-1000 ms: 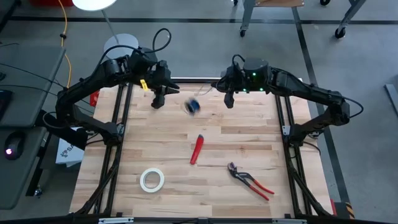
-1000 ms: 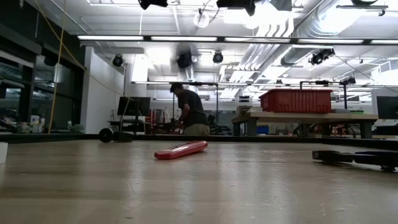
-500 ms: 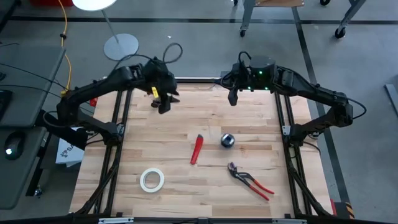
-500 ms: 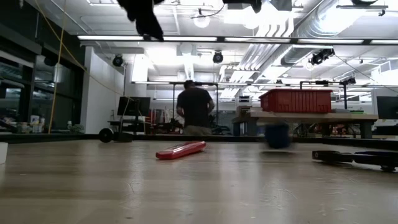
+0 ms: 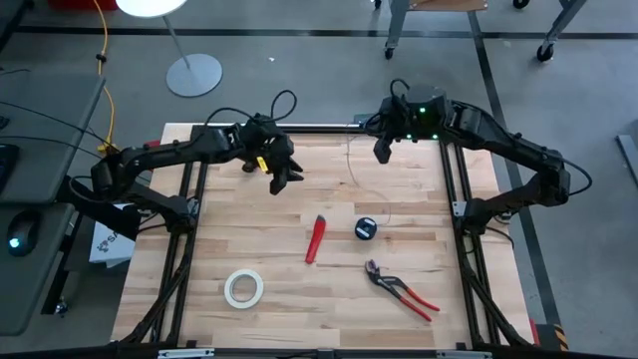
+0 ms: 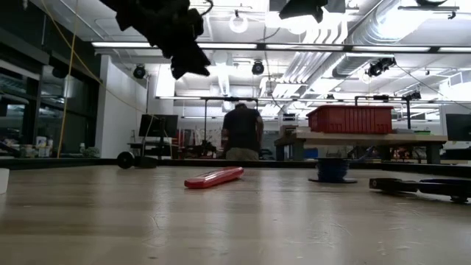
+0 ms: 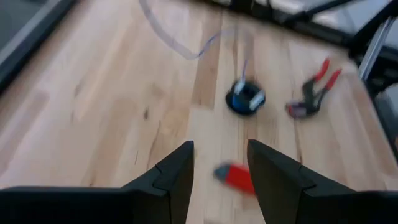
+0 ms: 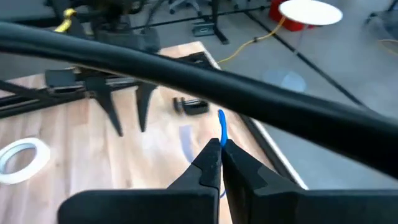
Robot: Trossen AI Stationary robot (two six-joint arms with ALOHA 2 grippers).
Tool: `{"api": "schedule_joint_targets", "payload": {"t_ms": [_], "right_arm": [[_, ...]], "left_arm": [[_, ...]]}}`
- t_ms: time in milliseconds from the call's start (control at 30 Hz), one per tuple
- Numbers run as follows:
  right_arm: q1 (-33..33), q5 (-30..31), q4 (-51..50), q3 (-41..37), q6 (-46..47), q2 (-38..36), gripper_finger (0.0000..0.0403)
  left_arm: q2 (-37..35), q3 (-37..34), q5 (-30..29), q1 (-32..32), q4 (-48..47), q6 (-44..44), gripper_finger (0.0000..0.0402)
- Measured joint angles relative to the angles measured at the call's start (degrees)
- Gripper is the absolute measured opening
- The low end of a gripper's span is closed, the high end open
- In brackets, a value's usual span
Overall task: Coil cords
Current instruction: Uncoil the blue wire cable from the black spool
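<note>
Pale wood-plank surface with light and tan stripes. A thin blue-violet wire leads to a small black round spool with a blue core. A red tool, red-handled pliers with dark jaws, and a white tape roll lie on it. Both arms and each pincer are black; a yellow tag marks the left arm.
</note>
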Motion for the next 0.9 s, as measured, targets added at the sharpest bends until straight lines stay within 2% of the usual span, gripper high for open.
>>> {"api": "schedule_joint_targets", "payload": {"t_ms": [233,400,500,567,700,900], "right_arm": [[-1.6,2.1,-1.1,0.0,2.6,-5.5,0.0000],[-1.6,4.9,-1.8,0.0,4.3,-8.4,0.0000],[-1.5,6.8,-2.8,0.0,4.3,-9.4,0.0000],[-1.5,7.3,-3.0,0.0,4.3,-9.8,0.0000],[-1.7,7.3,-4.7,0.0,4.5,-10.1,0.0000],[-1.0,6.7,-6.8,-0.1,6.9,-10.1,0.0000]], "left_arm": [[0.9,0.1,-0.4,-0.8,14.1,-0.1,0.0145],[5.7,0.1,-0.5,-0.6,26.6,-1.1,0.0145],[9.9,0.1,0.3,-0.6,33.9,-7.2,0.0145],[12.8,0.6,3.6,-0.8,37.9,-11.4,0.0145],[16.9,3.9,7.6,-2.4,41.7,-15.0,0.0145],[21.6,10.4,9.0,-4.9,39.5,-5.0,0.0145]]}}
